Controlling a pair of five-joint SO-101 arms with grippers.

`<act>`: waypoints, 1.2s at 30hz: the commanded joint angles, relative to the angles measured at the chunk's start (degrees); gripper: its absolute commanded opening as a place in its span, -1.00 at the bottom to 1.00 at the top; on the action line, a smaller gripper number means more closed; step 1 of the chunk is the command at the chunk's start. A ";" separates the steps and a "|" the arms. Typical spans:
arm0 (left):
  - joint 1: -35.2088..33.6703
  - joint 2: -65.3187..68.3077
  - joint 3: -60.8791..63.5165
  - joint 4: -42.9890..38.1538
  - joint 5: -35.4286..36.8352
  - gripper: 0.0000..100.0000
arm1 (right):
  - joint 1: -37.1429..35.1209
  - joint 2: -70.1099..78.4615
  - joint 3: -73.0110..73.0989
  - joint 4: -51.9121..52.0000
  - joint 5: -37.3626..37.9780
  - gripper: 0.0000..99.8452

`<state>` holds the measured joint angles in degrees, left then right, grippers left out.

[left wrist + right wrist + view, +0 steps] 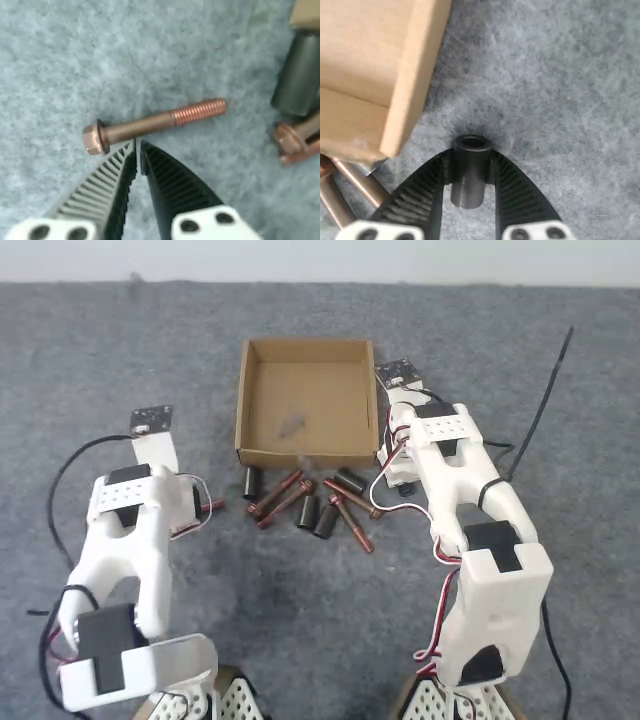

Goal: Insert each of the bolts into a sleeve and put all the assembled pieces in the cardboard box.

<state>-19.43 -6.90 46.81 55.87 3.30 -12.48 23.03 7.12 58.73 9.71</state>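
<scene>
My left gripper (138, 144) is shut, its tips resting against the shaft of a copper bolt (150, 125) that lies flat on the grey carpet, just behind its hex head. That bolt's end (212, 506) pokes out beside the left arm. My right gripper (470, 156) is shut on a black sleeve (470, 172), held bore-up close to the carpet by the front right corner of the cardboard box (415, 70). The open box (241, 400) holds no bolts or sleeves. In front of it lie several bolts (283, 502) and several sleeves (326, 521).
Another sleeve (300, 75) and a bolt head (290, 142) lie a short way from the left gripper. Cables trail beside both arms. Bare carpet spreads to the left of the box and in the foreground between the arm bases.
</scene>
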 commanded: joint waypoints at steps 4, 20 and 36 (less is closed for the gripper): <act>0.09 0.53 -2.51 -1.93 3.60 -0.98 | 1.01 -0.48 -3.16 -0.48 0.88 -0.99; -0.35 16.26 -21.41 2.64 10.64 -0.98 | 1.01 -0.48 -3.16 -0.48 0.88 -0.99; 0.09 24.53 -35.03 2.20 19.52 -0.98 | 0.92 -0.48 -3.16 -0.92 0.97 -0.99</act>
<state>-19.60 20.62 14.81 56.22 21.76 -12.48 23.03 7.12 58.73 9.71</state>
